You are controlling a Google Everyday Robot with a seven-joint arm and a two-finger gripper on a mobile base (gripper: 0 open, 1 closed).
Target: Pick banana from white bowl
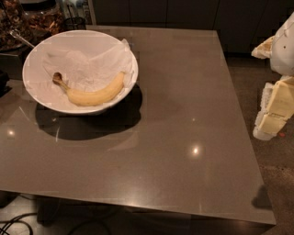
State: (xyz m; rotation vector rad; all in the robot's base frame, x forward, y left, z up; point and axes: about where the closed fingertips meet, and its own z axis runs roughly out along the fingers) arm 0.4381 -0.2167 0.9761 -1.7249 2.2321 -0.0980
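Note:
The banana [94, 94] is yellow and curved, with a dark brown stem tip pointing left. It lies along the near inner side of the white bowl [36, 87]. The bowl is wide, round and lined with white paper, and stands on the far left part of the grey table [183, 119]. My gripper [272, 120], white and cream coloured, hangs at the right edge of the view beyond the table's right side. It is far from the bowl and holds nothing that shows.
Containers with dark contents [32, 20] and a metal handle [20, 39] stand behind the bowl at the far left. Dark cabinets [183, 13] run behind the table. Cables [18, 222] lie on the floor at the bottom left.

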